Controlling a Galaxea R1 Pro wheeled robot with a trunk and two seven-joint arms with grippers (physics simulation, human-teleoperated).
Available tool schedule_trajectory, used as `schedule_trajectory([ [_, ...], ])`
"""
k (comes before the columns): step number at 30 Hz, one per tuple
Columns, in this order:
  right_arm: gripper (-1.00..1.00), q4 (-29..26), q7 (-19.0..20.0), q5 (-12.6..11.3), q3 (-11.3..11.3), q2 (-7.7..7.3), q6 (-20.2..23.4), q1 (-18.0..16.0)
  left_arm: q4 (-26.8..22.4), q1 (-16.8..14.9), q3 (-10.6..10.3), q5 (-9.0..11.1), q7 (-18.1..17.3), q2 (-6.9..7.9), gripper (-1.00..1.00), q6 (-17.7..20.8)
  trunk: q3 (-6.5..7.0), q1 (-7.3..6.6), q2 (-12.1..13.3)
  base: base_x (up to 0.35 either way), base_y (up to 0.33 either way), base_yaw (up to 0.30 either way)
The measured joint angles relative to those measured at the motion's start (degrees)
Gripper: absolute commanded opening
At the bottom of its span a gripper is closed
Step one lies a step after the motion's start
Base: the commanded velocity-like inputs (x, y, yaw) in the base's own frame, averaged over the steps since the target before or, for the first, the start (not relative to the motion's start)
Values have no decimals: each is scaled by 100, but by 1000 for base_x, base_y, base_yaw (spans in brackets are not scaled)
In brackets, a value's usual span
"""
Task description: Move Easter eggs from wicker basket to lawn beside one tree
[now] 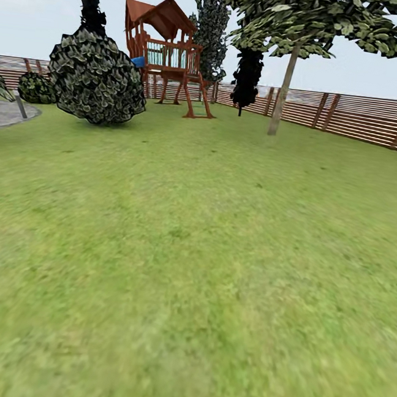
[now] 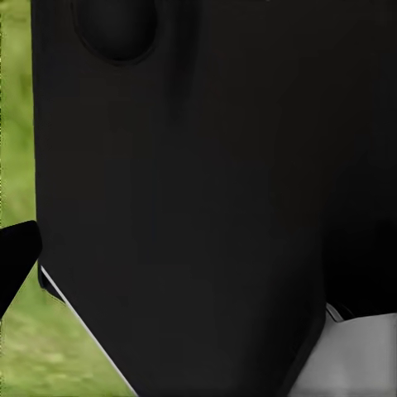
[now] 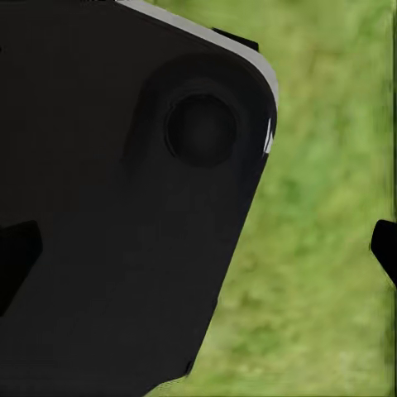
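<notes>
Open lawn [image 1: 190, 271] fills the head view. Pale-trunked tree [image 1: 285, 88] at one o'clock, playset [image 1: 168, 56] at eleven, before the fence [image 1: 355, 118]. Fingers' state cannot be told.

Smooth black casing [image 2: 198, 198], pale grey edging

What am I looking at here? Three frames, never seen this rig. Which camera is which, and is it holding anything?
These are simulator renders from a wheeled robot with two arms. The large frame is its head camera, looking over the lawn toward a wooden playset, a slat fence, a round bush and a pale-trunked tree. The two small frames come from cameras near each gripper. Both mostly show the robot's own black body panels with grass behind. Whether either gripper is open or holding something cannot be told. I see no eggs or basket here; the robot seems to be in transit.
</notes>
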Motion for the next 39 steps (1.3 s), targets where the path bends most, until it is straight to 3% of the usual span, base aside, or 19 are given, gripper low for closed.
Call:
schedule_trajectory([
  [39, 100, 7, 0, -10, 5, 2, 0, 0, 0, 1, 0, 2, 3, 2, 100, 0, 0, 0, 0, 339, 0, 0],
])
